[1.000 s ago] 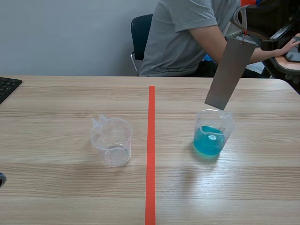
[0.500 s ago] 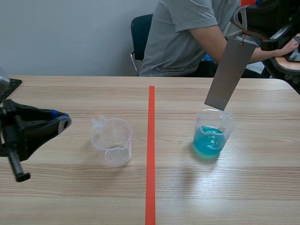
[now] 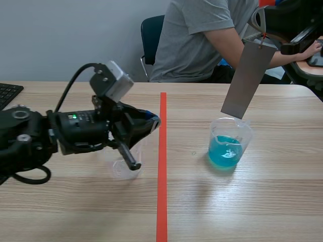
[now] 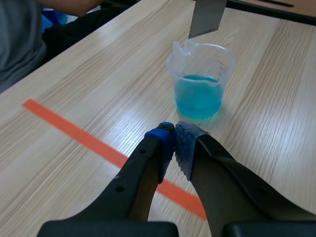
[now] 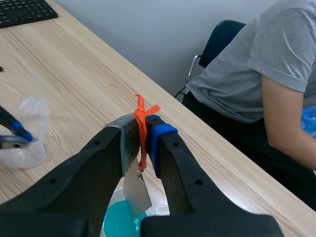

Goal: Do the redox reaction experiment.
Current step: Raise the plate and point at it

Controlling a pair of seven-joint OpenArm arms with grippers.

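Left gripper swung in over the empty beaker, fingers closed on nothing, grey metal sheet hanging just above the blue-liquid beaker — right gripper pinching its orange tab, clear only from the right wrist.

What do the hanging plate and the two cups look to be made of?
The plate, hung by orange tape, is likely metal: dull grey, flat, thin, matte. The cup of blue liquid and the empty cup are probably clear plastic: see-through walls, moulded spouts.
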